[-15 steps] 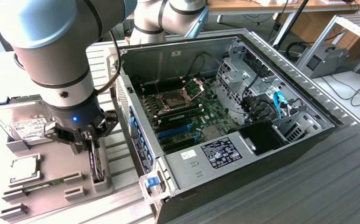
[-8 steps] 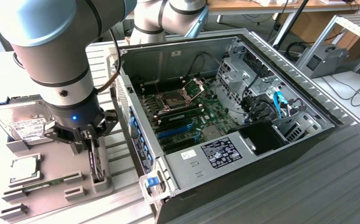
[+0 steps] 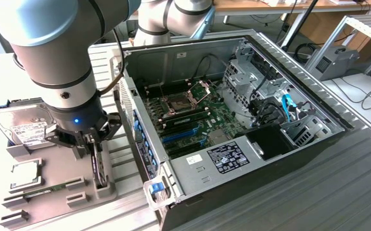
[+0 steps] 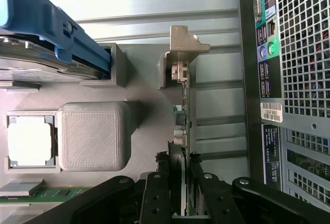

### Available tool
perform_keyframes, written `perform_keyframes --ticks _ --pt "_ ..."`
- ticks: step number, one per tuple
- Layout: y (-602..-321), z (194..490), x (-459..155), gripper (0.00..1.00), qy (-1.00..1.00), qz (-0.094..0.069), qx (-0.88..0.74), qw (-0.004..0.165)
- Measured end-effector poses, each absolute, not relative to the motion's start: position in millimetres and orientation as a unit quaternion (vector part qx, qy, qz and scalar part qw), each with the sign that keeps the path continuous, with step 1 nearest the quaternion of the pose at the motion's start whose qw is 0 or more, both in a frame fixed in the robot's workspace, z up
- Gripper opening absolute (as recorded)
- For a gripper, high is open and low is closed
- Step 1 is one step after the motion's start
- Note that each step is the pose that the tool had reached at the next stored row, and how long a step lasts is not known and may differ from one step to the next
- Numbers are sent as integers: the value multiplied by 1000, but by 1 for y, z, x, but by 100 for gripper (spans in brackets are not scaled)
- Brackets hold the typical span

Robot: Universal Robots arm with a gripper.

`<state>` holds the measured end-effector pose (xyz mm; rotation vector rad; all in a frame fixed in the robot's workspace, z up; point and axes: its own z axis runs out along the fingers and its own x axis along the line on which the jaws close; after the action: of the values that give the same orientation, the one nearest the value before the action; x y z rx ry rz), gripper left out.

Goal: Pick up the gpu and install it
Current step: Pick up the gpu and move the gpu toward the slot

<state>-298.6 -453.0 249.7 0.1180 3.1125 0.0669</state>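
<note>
Seen at eight o'clock from the computer case [image 3: 172, 60] in the exterior view: the gripper [image 3: 93, 144], partly closed and clamped on the gpu [image 3: 100, 168], a finger [image 4: 157, 193] pressed to each face. Stands on edge in the grey holder [image 3: 60, 166], long axis running twelve to six o'clock, silver bracket [image 4: 184, 46] at the end away from the fingers. White labels on the hard drive [image 3: 28, 130] and power supply [image 3: 198, 174], print too small to read.

We are finding a tight lane: the case wall [image 3: 129, 108] is crowding the gpu [image 3: 100, 168] on the exterior view's right, the hard drive [image 3: 25, 126] flanking its left.
</note>
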Motion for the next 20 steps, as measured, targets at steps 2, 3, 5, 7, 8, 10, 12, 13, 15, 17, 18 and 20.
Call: perform_keyframes --ticks 2,3,5,7,8,10,12,13,15,17,18,20 --pt "-453 250 -299 26 999 21 38 13" --pt "-453 250 -299 26 999 21 38 13" --pt "-453 251 -299 26 999 22 38 13" --pt "-453 252 -299 26 999 22 38 13" --pt "-453 252 -299 26 999 22 38 13" --pt "-453 253 -299 26 999 22 38 13" --pt "-453 254 -299 26 999 22 38 13" --pt "-453 254 -299 26 999 22 38 13" --pt "-453 254 -299 26 999 22 38 13" --pt "-453 255 -299 26 999 21 38 13" --pt "-453 255 -299 26 999 21 38 13" --pt "-453 256 -299 26 999 22 38 13"
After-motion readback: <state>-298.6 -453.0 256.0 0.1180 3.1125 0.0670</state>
